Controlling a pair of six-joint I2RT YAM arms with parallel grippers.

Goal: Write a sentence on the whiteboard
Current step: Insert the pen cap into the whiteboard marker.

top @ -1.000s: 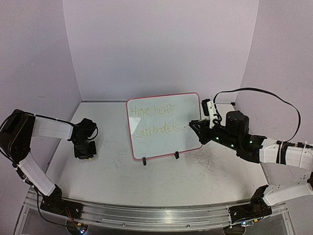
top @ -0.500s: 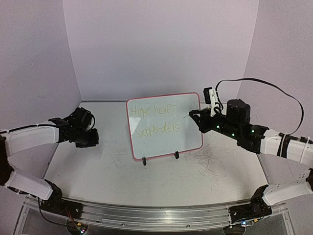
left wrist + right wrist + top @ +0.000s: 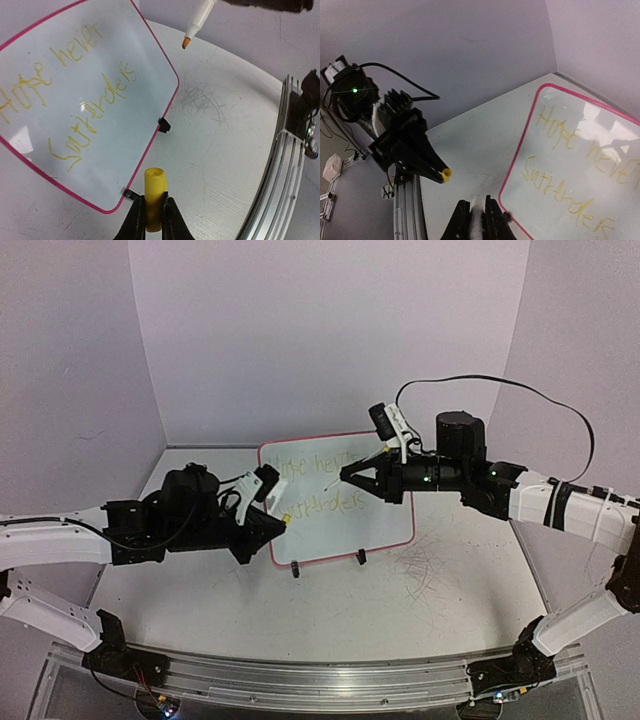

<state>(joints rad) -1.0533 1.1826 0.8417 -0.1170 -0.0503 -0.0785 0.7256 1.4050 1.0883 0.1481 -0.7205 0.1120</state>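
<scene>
The whiteboard (image 3: 385, 525) stands around the middle of the table, somewhat nearer the far edge. It leans back on two black clip feet (image 3: 164, 125) fixed to its lower rim. It looks light, thin and stiff, with a slick face, so a hard push on the face would probably tip it or slide it on the feet. The pink-red frame along a side edge looks like the safest place to take hold, well away from the ink, which likely smears at a touch. The sentence (image 3: 92, 107) is written in faint yellow-green in two lines and reads roughly "Hope never surrenders". No brand or label can be read anywhere. The left gripper (image 3: 154, 202) is clamped on a yellow cap (image 3: 155, 187), held just in front of the board's lower left corner. The right gripper (image 3: 476, 207) is closed around a white marker (image 3: 200, 15), whose orange tip hangs in the air off the board's face.
</scene>
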